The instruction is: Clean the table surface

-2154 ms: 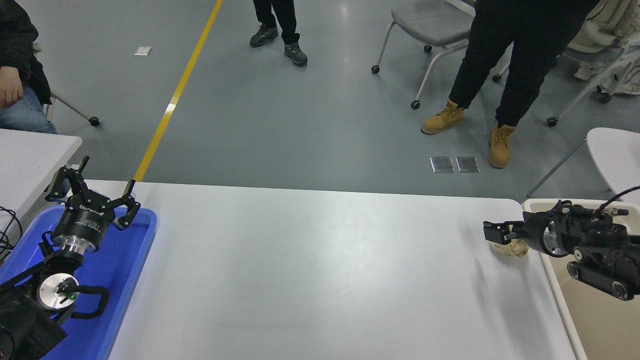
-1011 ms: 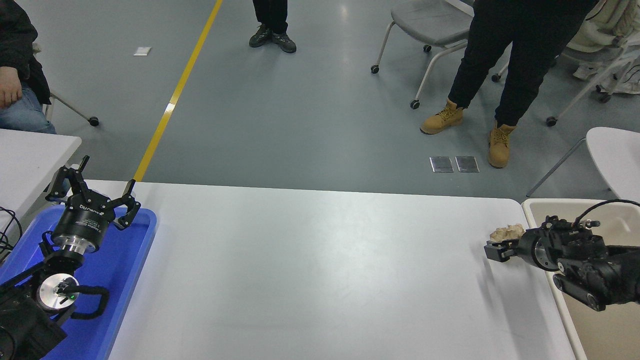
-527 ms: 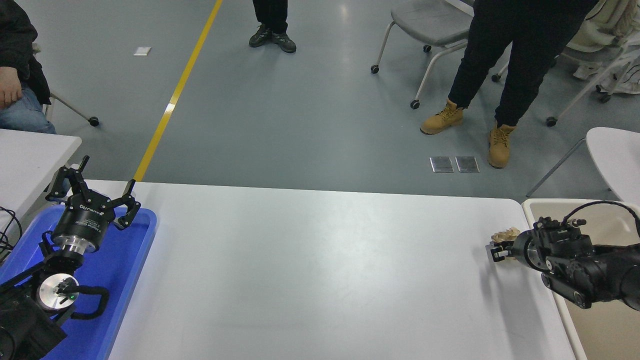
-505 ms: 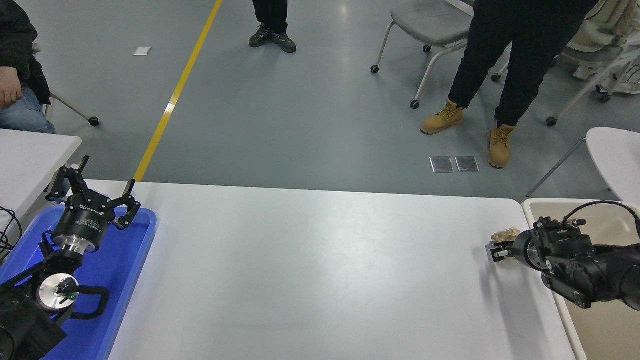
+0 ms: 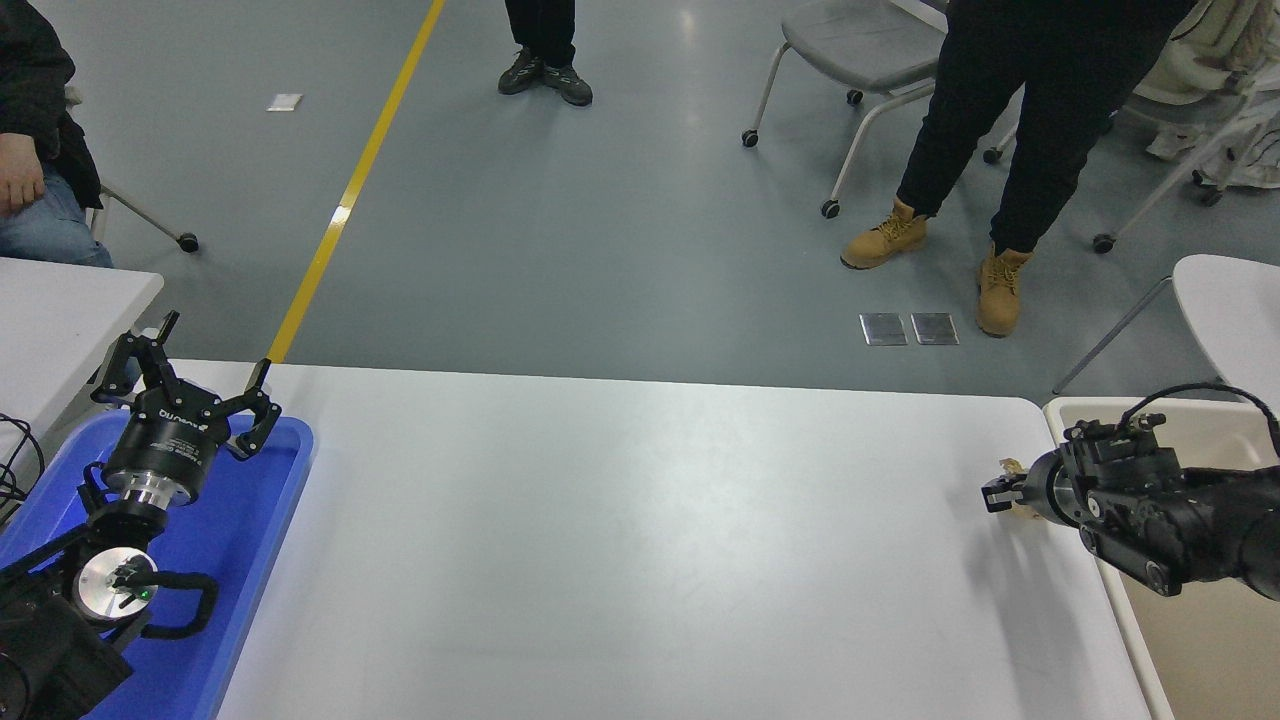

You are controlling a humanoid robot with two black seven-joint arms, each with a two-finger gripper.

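The table surface (image 5: 620, 540) is a wide white-grey top filling the lower picture. Near its far right corner lies a small beige crumpled wad (image 5: 1008, 465), mostly hidden behind my right gripper (image 5: 1000, 491). That gripper comes in from the right edge, points left, and is seen nearly end-on close over the table. It is closed on the wad and holds it. My left gripper (image 5: 218, 342) is parked at the lower left above the blue tray (image 5: 250, 560), open and holding nothing.
A beige bin (image 5: 1118, 600) stands against the table's right edge under my right arm. A smaller white table (image 5: 60, 300) shows at the left, with a seated person behind it. A person in tan boots (image 5: 985, 290) stands beyond the far edge, near wheeled chairs (image 5: 860, 50).
My right gripper has moved mainly down, onto the beige wad, which now shows only as small bits. The left arm has not moved.
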